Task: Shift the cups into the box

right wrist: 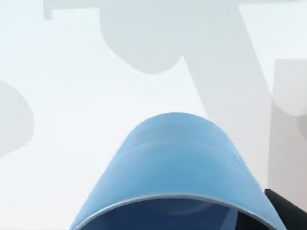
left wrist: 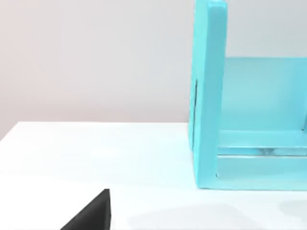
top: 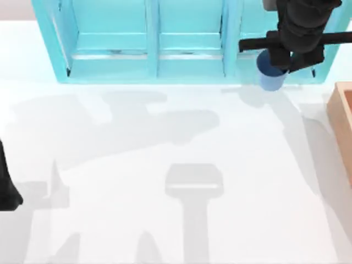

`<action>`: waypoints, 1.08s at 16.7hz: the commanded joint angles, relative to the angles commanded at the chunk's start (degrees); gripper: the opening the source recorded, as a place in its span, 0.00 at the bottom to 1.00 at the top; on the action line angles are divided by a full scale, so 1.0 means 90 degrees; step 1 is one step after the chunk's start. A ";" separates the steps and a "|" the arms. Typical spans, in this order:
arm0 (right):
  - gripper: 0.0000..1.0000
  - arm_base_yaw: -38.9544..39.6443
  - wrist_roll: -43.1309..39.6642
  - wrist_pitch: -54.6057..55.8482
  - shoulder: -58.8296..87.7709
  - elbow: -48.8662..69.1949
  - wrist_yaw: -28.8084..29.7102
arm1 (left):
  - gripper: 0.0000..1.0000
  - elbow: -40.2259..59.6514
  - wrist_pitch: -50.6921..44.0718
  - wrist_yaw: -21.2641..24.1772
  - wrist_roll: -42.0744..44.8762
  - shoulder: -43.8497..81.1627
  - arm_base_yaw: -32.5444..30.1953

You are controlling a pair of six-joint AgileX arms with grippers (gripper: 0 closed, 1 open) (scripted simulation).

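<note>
Blue cup (right wrist: 175, 167) sits closest to the right wrist lens: smooth, tapered wall, thin pale rim, darker inside, with a black finger tip (right wrist: 288, 211) at the frame's lower right touching its side. Below it lies white tabletop (right wrist: 72, 120) crossed by soft grey shadows. In the top view the same cup (top: 271, 74) is at the upper right of the frame, held in the right pincer (top: 286, 58), whose black fingers are clamped on its upper part; the cup hangs in front of the right-hand bay of the turquoise shelf unit (top: 154, 55). The tan box (top: 344, 118), flat thick wall, wood tone, enters at the right edge, well apart from the cup. Left arm (top: 6, 187) is parked at the left edge, lower half. Left wrist view gives the shelf's end panel (left wrist: 208, 96), glossy and square-edged, plus a dark wedge of the left pincer (left wrist: 91, 215); cannot tell whether that one is apart or together.
</note>
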 joint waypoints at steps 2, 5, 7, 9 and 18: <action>0.00 -0.0961 -0.0908 -0.0283 -0.0341 -0.0313 -0.0278 | 1.00 0.0000 0.0000 0.0000 0.0000 0.0000 0.0000; 0.00 -0.2601 -0.2429 -0.0714 -0.0905 -0.0854 -0.0738 | 1.00 0.0000 0.0000 0.0000 0.0000 0.0000 0.0000; 0.00 -0.3606 -0.3399 -0.0994 -0.1248 -0.1199 -0.1034 | 1.00 0.0000 0.0000 0.0000 0.0000 0.0000 0.0000; 0.00 -0.4374 -0.4140 -0.1221 -0.1557 -0.1514 -0.1284 | 1.00 0.0000 0.0000 0.0000 0.0000 0.0000 0.0000; 0.00 -0.5123 -0.4872 -0.1411 -0.1920 -0.1906 -0.1539 | 1.00 0.0000 0.0000 0.0000 0.0000 0.0000 0.0000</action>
